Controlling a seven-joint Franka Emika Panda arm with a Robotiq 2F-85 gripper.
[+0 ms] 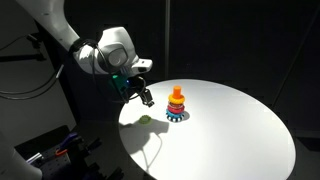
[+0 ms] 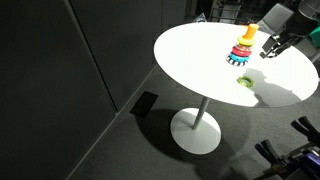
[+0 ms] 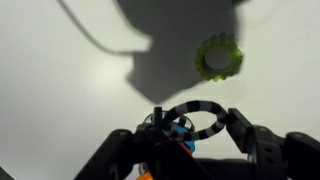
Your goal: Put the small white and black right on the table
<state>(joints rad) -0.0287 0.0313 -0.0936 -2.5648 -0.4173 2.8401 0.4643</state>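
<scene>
Striped ring (image 3: pixel 196 104) in hand (image 3: pixel 195 128), wrist view only

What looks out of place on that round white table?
A green ring lies alone on the table, apart from the stacked ring toy. The hand grips a black-and-white striped ring, also off the stack.

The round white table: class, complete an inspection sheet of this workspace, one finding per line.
Surface: white table, plain top, single pedestal.
Job's things: striped black-and-white ring, held above the table.
Clutter: stacked ring toy, upright; green ring, flat on the table, apart from the toy.
Grippers: gripper closed on the striped black-and-white ring.
Cables: black, along the robot arm.
Surroundings: dark walls, grey floor.
</scene>
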